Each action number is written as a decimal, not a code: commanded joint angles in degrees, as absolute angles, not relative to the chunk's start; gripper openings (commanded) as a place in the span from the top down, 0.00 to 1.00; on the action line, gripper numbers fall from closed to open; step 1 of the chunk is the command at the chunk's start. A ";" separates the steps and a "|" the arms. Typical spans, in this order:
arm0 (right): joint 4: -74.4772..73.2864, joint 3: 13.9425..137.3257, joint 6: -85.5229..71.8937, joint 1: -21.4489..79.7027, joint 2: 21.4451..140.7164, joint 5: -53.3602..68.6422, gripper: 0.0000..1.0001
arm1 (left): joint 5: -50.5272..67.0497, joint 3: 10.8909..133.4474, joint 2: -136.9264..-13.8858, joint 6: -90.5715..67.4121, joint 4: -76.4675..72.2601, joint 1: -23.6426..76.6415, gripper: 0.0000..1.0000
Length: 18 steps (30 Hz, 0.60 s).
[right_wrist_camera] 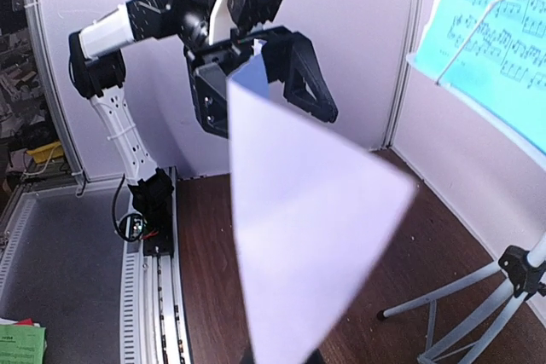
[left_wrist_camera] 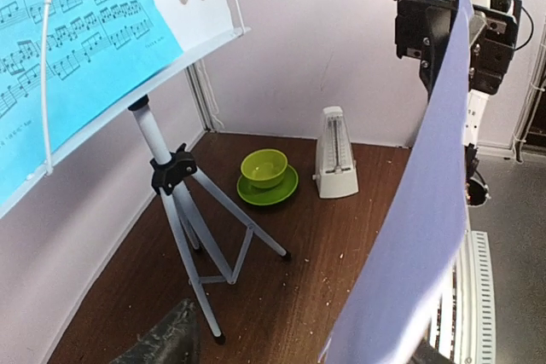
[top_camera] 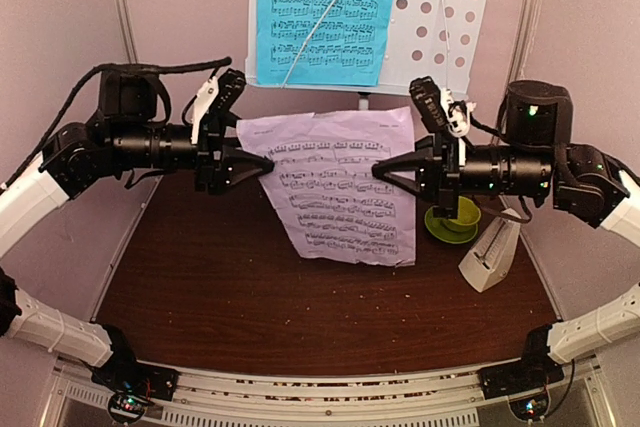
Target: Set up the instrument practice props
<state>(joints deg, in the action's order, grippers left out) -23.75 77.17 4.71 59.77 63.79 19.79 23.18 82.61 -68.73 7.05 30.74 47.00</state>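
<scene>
While 1 of the 2 sheets is in place, the set-up is judged about half done: the cyan music sheet [top_camera: 320,12] lies flat on the left half of the music-stand desk [top_camera: 445,17] under a thin wire retainer [top_camera: 315,35], and the desk's right half is bare. The lilac music sheet [top_camera: 340,197] hangs in the air in front of the stand, between the 2 arms. The right gripper [top_camera: 383,173] is clamped on its right edge. The left gripper [top_camera: 262,162] has its jaws apart astride the left edge, released rather than pinching. Left to do, in my judgement: seat the lilac sheet beside the cyan one. The metronome [top_camera: 490,262] stands upright just beside the lime-green cup and saucer [top_camera: 450,222]. The desk is pale, rigid and perforated with round holes. The tripod legs [left_wrist_camera: 200,236] are slim grey tubes. Both sheets are thin, limp paper. The metronome is a smooth cream pyramid, and the table [top_camera: 250,297] is dark brown and crumb-flecked.
</scene>
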 commanded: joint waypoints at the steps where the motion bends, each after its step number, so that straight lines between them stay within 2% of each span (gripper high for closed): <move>1: -22.20 80.26 3.81 59.95 61.66 22.58 1.00 | 26.61 79.38 -66.09 2.82 20.01 46.85 0.30; 7: -21.18 83.14 1.26 59.28 60.62 23.22 1.00 | 30.57 77.70 -65.16 -1.93 12.38 46.93 0.29; 15: -16.67 83.61 -3.37 54.80 60.29 24.28 1.00 | 33.80 80.52 -68.21 -6.87 6.24 50.05 0.32; 18: -13.59 83.17 -6.05 52.37 60.13 25.90 1.00 | 33.36 83.95 -70.66 -7.12 5.71 51.53 0.36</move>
